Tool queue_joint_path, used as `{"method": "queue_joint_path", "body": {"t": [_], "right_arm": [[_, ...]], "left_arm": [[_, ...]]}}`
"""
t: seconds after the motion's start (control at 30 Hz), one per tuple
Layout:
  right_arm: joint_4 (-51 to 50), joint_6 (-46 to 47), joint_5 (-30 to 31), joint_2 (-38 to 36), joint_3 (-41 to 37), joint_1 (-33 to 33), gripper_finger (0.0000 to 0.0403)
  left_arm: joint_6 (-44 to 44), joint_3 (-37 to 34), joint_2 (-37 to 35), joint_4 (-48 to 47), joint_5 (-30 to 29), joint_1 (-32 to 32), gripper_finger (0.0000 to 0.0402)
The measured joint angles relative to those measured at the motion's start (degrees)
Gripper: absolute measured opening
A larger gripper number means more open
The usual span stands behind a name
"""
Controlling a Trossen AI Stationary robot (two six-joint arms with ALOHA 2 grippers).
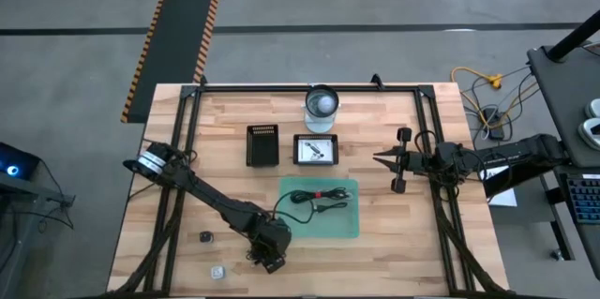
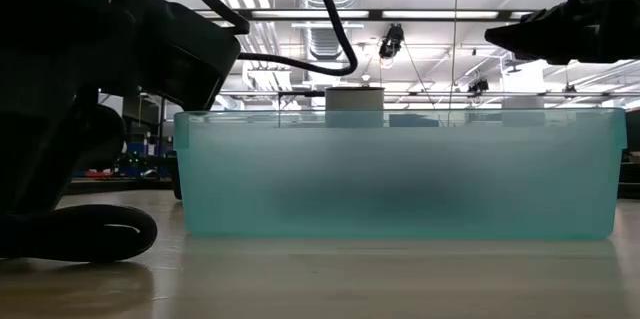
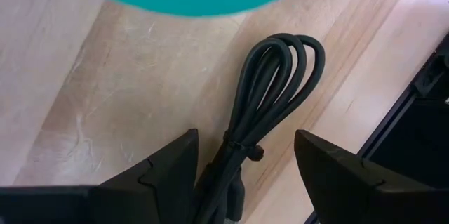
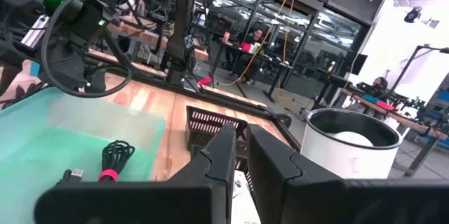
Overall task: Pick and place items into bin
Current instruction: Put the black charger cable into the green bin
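My left gripper (image 1: 268,256) is low over the table's near edge, just off the near-left corner of the teal bin (image 1: 349,224). It is open (image 3: 245,140), with a finger on either side of a black coiled cable (image 3: 270,76) that lies flat on the wood; neither finger touches it. Another black cable with a red tie (image 1: 314,194) lies inside the bin (image 4: 42,133). A tiny black piece (image 1: 205,236) and a tiny white piece (image 1: 217,271) rest on the table left of the gripper. My right gripper (image 1: 379,158) hangs shut (image 4: 242,140) above the table, right of the bin.
Beyond the bin stand a black slotted tray (image 1: 262,145), a small black tray with a white card (image 1: 316,149) and a round grey-white container (image 1: 321,104). Black frame rails run along the table's left and right sides (image 1: 441,215). In the low view the bin's wall (image 2: 400,174) fills the middle.
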Motion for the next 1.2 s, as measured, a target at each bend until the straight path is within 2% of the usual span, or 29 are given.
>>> {"method": "queue_joint_path", "body": {"t": [0.1,0.23,0.53,0.73,0.9,1.1,1.2], "right_arm": [[0.0,-0.4,0.0,0.0,0.0,0.0,0.0027],[0.1,-0.9,0.0,0.0,0.0,0.0,0.0027],[2.0,-2.5,0.0,0.0,0.0,0.0,0.0027],[5.7,-1.9,0.0,-0.1,0.0,0.0,0.0027],[5.9,-3.3,0.0,0.0,0.0,0.0,0.0027],[5.9,-3.9,0.0,0.0,0.0,0.0,0.0027],[5.9,-3.9,0.0,0.2,0.0,0.0,0.0027]], "left_arm": [[0.1,-0.4,0.0,0.2,-0.6,-0.2,0.0215],[0.4,-0.6,0.1,-0.1,-1.0,-0.3,0.0179],[6.2,-0.7,0.1,0.1,0.9,-0.3,0.0026],[5.6,0.0,-0.6,-0.2,3.4,-0.3,0.0028],[5.6,1.3,-3.8,-0.2,4.5,0.5,0.0023],[6.0,1.9,-8.1,-0.4,0.7,2.5,0.0023],[9.4,2.2,-10.5,-0.2,-4.2,4.0,0.0023]]}}
